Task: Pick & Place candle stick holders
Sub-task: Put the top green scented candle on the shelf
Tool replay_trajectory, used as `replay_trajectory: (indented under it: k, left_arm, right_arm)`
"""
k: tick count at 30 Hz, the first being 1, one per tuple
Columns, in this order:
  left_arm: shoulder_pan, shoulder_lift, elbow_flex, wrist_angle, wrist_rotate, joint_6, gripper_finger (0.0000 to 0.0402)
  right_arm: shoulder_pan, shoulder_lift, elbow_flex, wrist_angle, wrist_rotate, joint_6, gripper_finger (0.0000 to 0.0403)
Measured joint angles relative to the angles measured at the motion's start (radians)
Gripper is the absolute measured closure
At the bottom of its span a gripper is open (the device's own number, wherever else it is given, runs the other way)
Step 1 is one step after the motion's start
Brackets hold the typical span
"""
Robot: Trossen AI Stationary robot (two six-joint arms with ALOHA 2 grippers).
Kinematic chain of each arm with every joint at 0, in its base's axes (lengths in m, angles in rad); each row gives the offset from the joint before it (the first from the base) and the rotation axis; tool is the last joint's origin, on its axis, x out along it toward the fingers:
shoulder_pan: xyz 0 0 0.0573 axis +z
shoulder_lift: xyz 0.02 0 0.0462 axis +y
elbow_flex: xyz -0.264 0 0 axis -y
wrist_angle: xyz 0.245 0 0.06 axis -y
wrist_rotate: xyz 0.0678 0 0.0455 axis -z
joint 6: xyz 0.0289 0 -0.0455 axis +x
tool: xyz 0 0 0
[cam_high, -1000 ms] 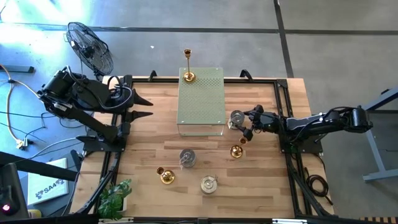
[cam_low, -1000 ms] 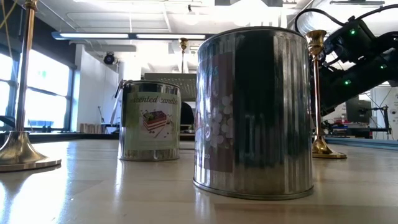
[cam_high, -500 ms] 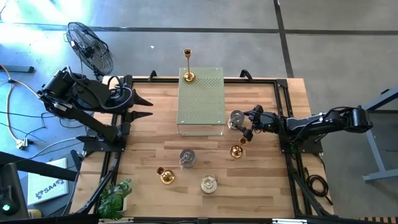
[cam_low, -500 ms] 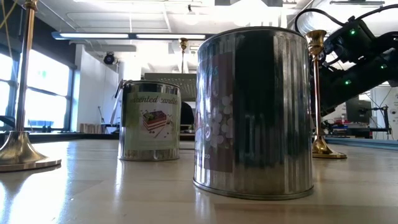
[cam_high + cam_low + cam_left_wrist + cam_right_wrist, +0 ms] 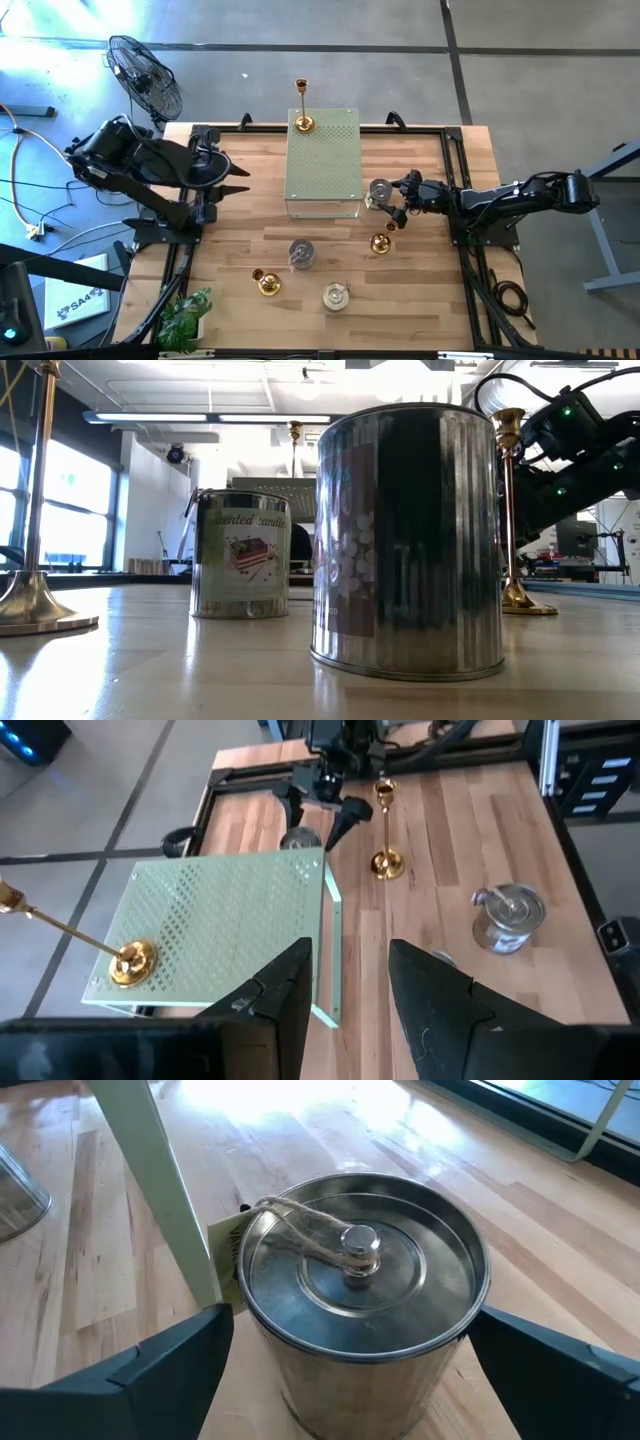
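A squat silver holder point(image 5: 358, 1305) with a knobbed lid stands on its base beside the pale green perforated box point(image 5: 323, 162). My right gripper point(image 5: 390, 198) is open, one finger on each side of it, not touching. Two more silver holders point(image 5: 300, 253) point(image 5: 335, 296) stand near the front. One gold holder point(image 5: 303, 122) stands on the box's far end; two others point(image 5: 380, 243) point(image 5: 266, 284) stand on the table. At the left, above the table, my left gripper point(image 5: 350, 985) is open and holds nothing.
A black frame rail point(image 5: 455, 180) runs round the wooden table. A fan point(image 5: 145, 75) stands beyond the far left corner, a small plant point(image 5: 185, 315) at the near left corner. Bare wood lies between the left arm and the box.
My left gripper has eased a little toward the green box and slightly down, with the same gap between its fingers. My right gripper and all the holders have kept still.
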Motion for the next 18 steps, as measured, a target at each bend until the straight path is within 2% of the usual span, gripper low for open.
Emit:
replay_trajectory:
  k: [18]
  left_arm:
    - [0.0,-0.028,-0.02,0.053,-0.024,-0.042,0.027]
  right_arm:
    - [0.0,0.0,0.0,0.0,0.016,0.002,0.0006]
